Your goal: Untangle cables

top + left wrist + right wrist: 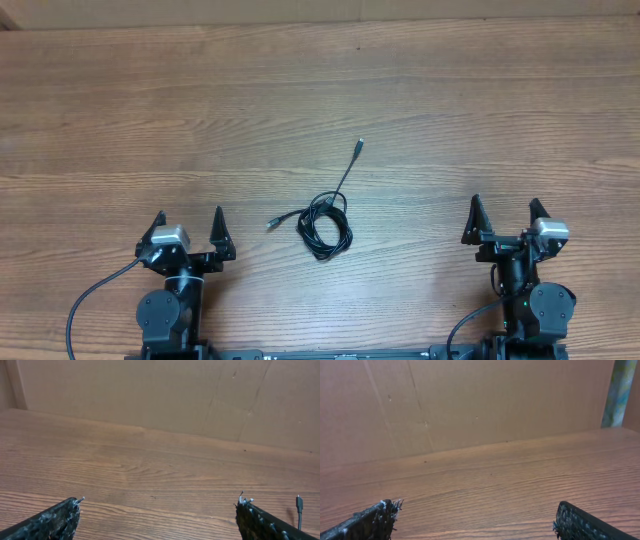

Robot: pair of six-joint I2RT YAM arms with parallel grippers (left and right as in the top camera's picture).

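Cables [325, 228] coiled on desk [100, 120], untouched; left gripper [189, 214] and right gripper [506, 203] both spread wide, empty. Pin coil with left, draw long plug end [358, 147] away slowly.

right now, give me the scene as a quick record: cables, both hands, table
cables: thin black cord in a loose tangled coil, mid-table between the arms
far plug: stretches out toward the far edge
side plug: sticks out toward the left arm's side
left hand: open, empty, apart from the coil
right hand: open, empty, farther from the coil
table: wood grain
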